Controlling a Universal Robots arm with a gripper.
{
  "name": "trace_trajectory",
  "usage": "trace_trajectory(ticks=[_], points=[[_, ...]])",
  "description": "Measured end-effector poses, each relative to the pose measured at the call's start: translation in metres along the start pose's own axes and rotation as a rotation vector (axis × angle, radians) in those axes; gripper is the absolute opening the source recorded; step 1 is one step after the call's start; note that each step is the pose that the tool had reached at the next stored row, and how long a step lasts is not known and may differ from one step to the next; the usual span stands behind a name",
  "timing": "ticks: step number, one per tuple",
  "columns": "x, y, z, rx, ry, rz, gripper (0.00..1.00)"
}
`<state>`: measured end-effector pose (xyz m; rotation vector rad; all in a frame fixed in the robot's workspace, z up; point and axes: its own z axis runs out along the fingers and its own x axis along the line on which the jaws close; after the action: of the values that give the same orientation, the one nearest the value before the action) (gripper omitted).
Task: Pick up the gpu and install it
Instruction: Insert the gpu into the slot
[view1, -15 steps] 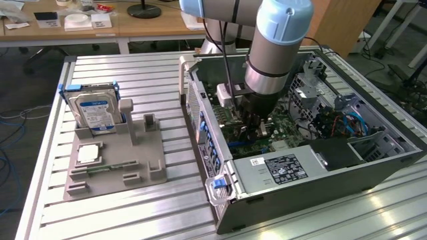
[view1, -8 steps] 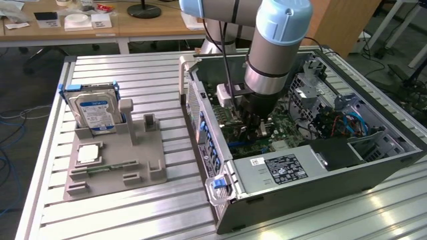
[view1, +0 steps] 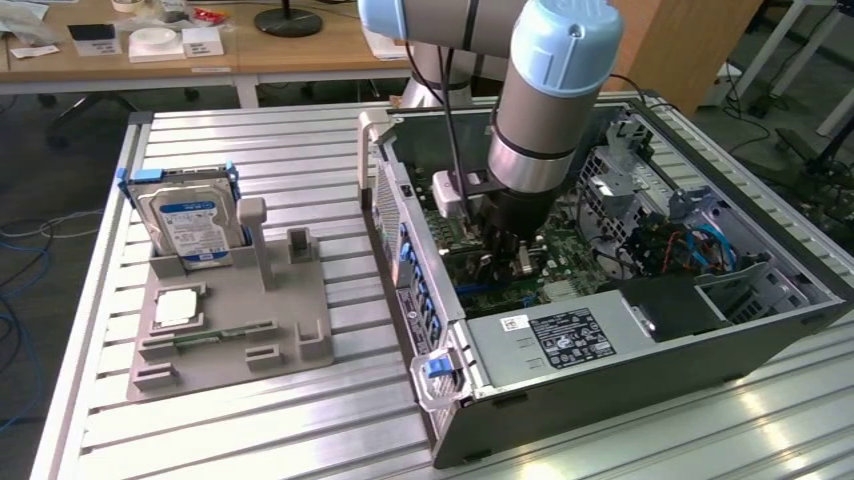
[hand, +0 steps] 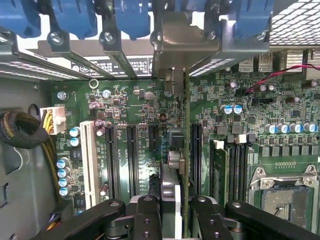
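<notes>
gpu (hand: 174, 170), thin green card with silver end bracket, seen edge-on, standing upright inside the computer case (hand: 287, 20), over the motherboard (hand: 135, 102) slots

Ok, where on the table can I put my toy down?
Bare table lies between the grey holder and the computer case, and between the holder and the table's far edge. The near strip in front of the holder is free too. Inside the case it's crowded: the jaws hold the gpu there.
</notes>
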<state>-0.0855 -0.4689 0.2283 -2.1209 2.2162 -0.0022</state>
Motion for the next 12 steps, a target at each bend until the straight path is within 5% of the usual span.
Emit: trace_trajectory(ticks=[12], points=[[0.0004, 0.0008, 0.0059, -0.0003, -0.0009, 0.0, 0.28]])
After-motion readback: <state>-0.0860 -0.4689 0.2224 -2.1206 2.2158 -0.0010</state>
